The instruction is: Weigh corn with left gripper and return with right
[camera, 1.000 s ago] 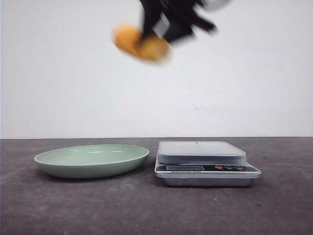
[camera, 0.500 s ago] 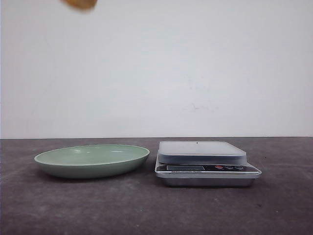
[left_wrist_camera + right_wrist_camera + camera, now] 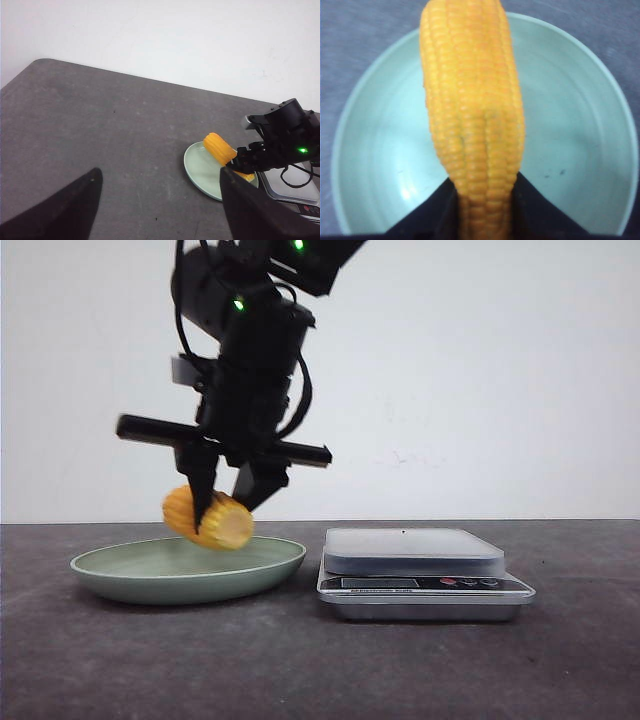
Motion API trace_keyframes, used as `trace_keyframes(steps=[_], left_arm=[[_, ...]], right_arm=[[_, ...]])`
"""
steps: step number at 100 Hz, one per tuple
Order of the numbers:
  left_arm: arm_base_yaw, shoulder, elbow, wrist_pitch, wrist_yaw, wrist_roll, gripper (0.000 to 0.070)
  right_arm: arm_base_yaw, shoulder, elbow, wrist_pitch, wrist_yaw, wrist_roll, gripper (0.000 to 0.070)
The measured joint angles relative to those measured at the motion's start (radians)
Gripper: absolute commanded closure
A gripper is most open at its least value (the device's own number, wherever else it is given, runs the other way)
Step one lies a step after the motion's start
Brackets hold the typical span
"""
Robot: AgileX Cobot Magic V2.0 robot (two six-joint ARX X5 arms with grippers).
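Observation:
The corn (image 3: 208, 518), a stubby yellow-orange cob, is held tilted just above the pale green plate (image 3: 120, 585). My right gripper (image 3: 228, 505) is shut on the corn and points down over the plate. In the right wrist view the corn (image 3: 470, 100) runs out from between the black fingers (image 3: 425, 215) over the plate (image 3: 570, 100). My left gripper (image 3: 159, 175) is open and empty, well back over bare table. Its view shows the corn (image 3: 219, 148), the plate (image 3: 200, 170) and the right gripper (image 3: 250, 160) farther off.
A silver kitchen scale (image 3: 412, 550) with an empty grey platform stands just right of the plate, and shows in the left wrist view (image 3: 295, 187). The dark grey table (image 3: 300, 670) ends at a white wall behind.
The corn was high near the top of the front view, then almost out of it at the upper left. Now the right arm has brought it down to just above the plate.

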Motion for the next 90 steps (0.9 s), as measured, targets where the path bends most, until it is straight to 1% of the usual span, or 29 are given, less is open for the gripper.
trace_keyframes(steps=[12, 17, 20, 29, 31, 34, 53, 66, 71, 78, 85, 90], left_arm=[[0.000, 0.000, 0.000, 0.000, 0.000, 0.000, 0.0266], [0.000, 0.000, 0.000, 0.000, 0.000, 0.000, 0.0266], [0.000, 0.000, 0.000, 0.000, 0.000, 0.000, 0.0266], [0.000, 0.000, 0.000, 0.000, 0.000, 0.000, 0.0266], [0.000, 0.000, 0.000, 0.000, 0.000, 0.000, 0.0266], [0.000, 0.000, 0.000, 0.000, 0.000, 0.000, 0.0266], [0.000, 0.000, 0.000, 0.000, 0.000, 0.000, 0.0266], [0.000, 0.000, 0.000, 0.000, 0.000, 0.000, 0.0266], [0.000, 0.000, 0.000, 0.000, 0.000, 0.000, 0.0266], [0.000, 0.000, 0.000, 0.000, 0.000, 0.000, 0.0266], [0.000, 0.000, 0.000, 0.000, 0.000, 0.000, 0.0266], [0.000, 0.000, 0.000, 0.000, 0.000, 0.000, 0.0266]], right_arm=[[-0.014, 0.000, 0.000, -0.013, -0.002, 0.003, 0.0491], [-0.016, 0.002, 0.000, -0.014, -0.011, 0.003, 0.0413], [-0.016, 0.004, 0.000, -0.015, -0.023, 0.003, 0.0352], [-0.016, 0.014, 0.000, -0.015, -0.045, 0.003, 0.0132], [-0.014, 0.017, 0.000, -0.015, -0.049, 0.003, 0.0096], [-0.014, 0.019, 0.000, -0.014, -0.053, 0.003, 0.0066], [-0.006, 0.022, 0.000, 0.026, -0.055, 0.010, 0.0065], [-0.018, -0.014, 0.000, 0.017, -0.063, -0.010, 0.0070], [-0.027, -0.050, -0.001, 0.015, -0.090, -0.026, 0.0094], [-0.049, -0.124, -0.001, 0.010, -0.151, -0.056, 0.0128], [-0.081, -0.215, -0.001, 0.002, -0.202, -0.093, 0.0129], [-0.105, -0.281, -0.001, -0.019, -0.209, -0.122, 0.0129]])
